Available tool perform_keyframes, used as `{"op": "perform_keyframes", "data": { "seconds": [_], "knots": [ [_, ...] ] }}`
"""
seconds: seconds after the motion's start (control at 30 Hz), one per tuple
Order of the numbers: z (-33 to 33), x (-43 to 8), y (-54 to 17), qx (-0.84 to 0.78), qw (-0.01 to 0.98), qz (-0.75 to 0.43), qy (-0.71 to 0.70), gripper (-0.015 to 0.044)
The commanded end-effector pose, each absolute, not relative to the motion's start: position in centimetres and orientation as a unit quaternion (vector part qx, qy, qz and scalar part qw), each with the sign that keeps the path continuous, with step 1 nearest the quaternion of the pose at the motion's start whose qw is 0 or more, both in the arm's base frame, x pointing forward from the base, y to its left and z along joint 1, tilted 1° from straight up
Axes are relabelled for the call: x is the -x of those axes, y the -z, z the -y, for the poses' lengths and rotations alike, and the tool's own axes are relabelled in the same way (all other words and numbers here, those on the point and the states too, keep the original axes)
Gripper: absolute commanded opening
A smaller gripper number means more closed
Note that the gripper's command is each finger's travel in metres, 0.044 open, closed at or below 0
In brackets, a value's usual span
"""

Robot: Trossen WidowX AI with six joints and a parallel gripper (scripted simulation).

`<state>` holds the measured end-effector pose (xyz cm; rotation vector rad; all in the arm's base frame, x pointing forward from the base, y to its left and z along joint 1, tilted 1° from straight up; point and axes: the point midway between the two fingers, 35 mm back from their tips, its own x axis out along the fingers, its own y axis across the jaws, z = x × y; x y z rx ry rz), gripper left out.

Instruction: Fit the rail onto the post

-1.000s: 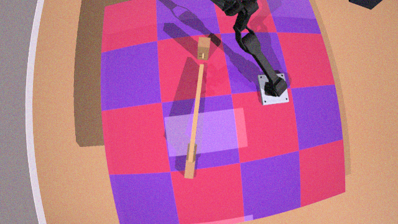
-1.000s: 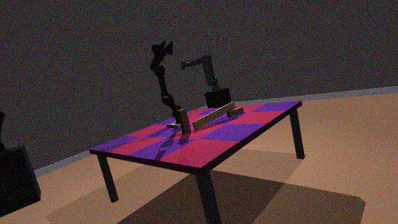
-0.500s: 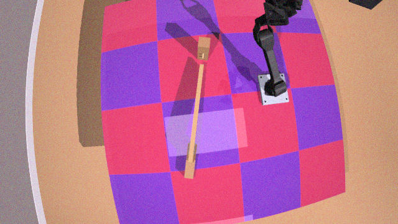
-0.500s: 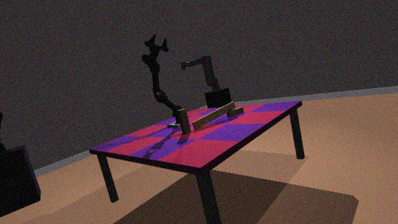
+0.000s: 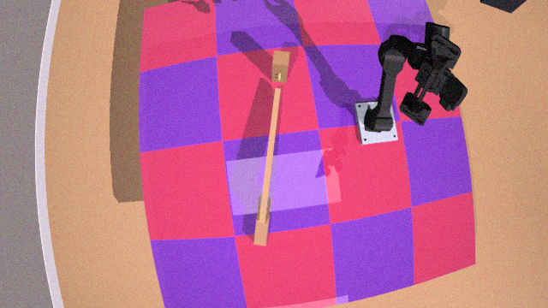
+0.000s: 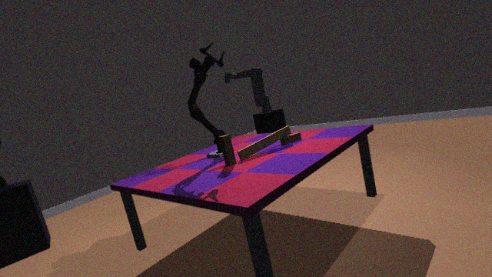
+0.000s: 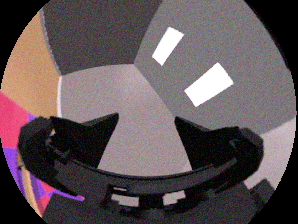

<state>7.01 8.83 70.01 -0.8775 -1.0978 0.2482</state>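
Observation:
The long wooden rail slopes down from the low footboard block to the table, its far end in the bracket. Its near end lies in front of the short upright post, with a small gap between them. A peg shows on the post's side facing the rail; the holes in the rail end are not visible. My gripper is open and empty, raised high above the table on the robot base's side, far from rail and post. The wrist view mostly shows walls and ceiling.
The arm's pale base plate is fixed on the checkered table top, to the right of the rail in the top view. A dark box with an arm-like shape stands behind the table. Another dark box stands at the left.

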Motion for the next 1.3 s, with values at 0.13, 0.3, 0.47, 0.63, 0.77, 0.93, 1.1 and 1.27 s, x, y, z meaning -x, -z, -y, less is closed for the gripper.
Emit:
{"op": "perform_keyframes", "data": {
  "seconds": [0.13,0.3,0.47,0.63,0.77,0.93,1.1,1.27],
  "knots": [
    [-17.4,-9.3,-66.2,0.501,0.72,0.46,-0.137,0.044],
    [-22.5,-12.7,-61.9,0.582,0.684,0.407,-0.167,0.044],
    [-24.9,-17.1,-57.6,0.644,0.656,0.345,-0.186,0.044],
    [-26.1,-21.8,-52.7,0.694,0.632,0.27,-0.215,0.044],
    [-26.4,-26.2,-47.2,0.726,0.611,0.186,-0.254,0.044],
    [-24.8,-31.3,-40.0,0.745,0.59,0.068,-0.304,0.044],
    [-21.2,-35.3,-32.8,0.732,0.58,-0.064,-0.352,0.044],
    [-16.6,-37.5,-26.3,0.692,0.575,-0.192,-0.391,0.044]
  ]
}}
